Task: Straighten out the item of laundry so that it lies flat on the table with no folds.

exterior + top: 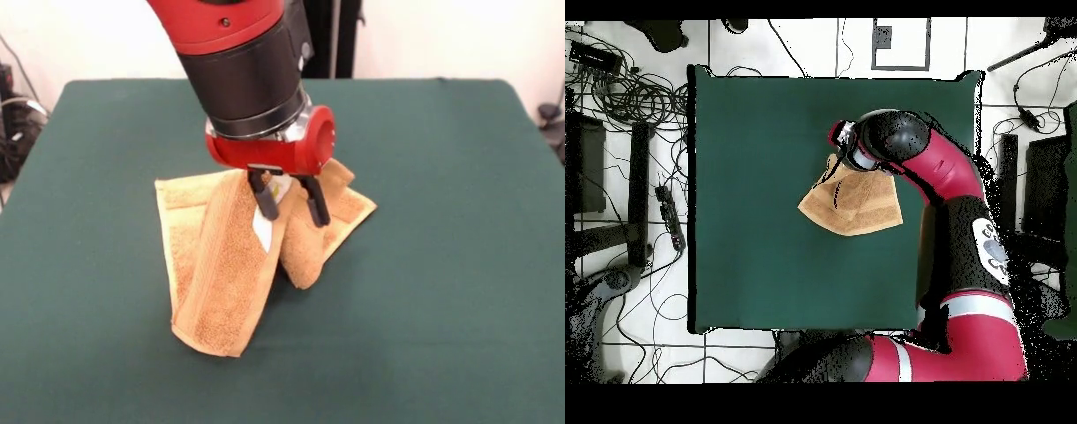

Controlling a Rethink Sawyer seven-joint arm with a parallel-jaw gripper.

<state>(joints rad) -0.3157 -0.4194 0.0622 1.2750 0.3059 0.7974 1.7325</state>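
Towel [225, 265] of orange-tan terry, soft, light and limp, lying crumpled on a dark green counter [459, 291], near the counter's middle. In the front view a loose ridge of cloth lies below the fingers [290, 198], and the towel spreads out from that ridge in folds. One long folded flap runs down from the ridge toward the camera and ends on the counter; a shorter fold lies just beside it, and a flatter part lies on the counter behind the ridge. A white label [265, 223] shows just below the ridge.

The two black fingers are spread apart above the ridge, so they are not grasping the towel. The red and black arm [252, 71] comes down from above the towel, its wrist nearly upright and tipped slightly, the fingers pointing down.

Seen from overhead, the towel [853, 203] is a rumpled wedge with the arm's wrist [880, 140] covering one corner of it.

Judged from this, the cloth will sag and fold under its own weight and will not slip easily on the felt-like counter. A hemmed corner or edge looks a better hold than the middle ridge for pulling it flat
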